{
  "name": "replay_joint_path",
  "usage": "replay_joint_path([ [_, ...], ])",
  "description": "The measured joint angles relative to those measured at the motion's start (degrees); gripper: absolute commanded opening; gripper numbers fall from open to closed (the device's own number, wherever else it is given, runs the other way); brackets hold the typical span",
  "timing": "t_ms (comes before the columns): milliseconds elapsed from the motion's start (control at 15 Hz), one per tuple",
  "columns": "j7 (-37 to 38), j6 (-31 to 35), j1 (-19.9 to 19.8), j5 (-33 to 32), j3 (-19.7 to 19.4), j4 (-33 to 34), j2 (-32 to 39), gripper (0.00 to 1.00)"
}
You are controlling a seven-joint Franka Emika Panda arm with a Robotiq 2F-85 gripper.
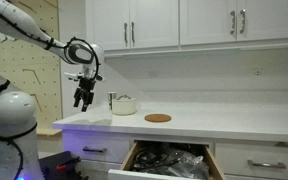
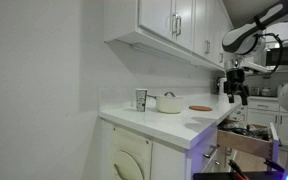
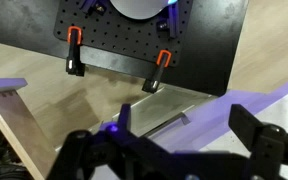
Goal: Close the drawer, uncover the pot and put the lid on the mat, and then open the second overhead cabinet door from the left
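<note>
Looking in an exterior view, I see my gripper hanging in the air over the end of the counter. Its jaws are spread wide and nothing is in them. The drawer is pulled out, down at 5 o'clock from my gripper, with dark cables and clear plastic bags jumbled inside. The pot sits just at 3 o'clock from me with the lid on it. The mat lies bare at 3 o'clock from the pot. The second overhead cabinet door is shut, up at 1 o'clock.

In an exterior view from the side, my gripper is at 12 o'clock above the drawer. The pot and the mat are at 9 o'clock from me, well apart from the drawer.

In the wrist view, my gripper is wide open and empty. A black board with orange clamps is at 12 o'clock.

I think the drawer comes first. I should come out past the counter edge, go down in front of the white panel, and push flat and straight until it sits even. There is free air in front of the drawer. The counter lip is close above it, so I must stay low.
</note>
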Motion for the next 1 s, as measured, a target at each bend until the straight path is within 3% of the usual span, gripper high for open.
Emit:
replay_joint_path([
  [1000, 0.0, 0.0, -0.9, -0.3, -0.6, 0.0, 0.1, 1.00],
])
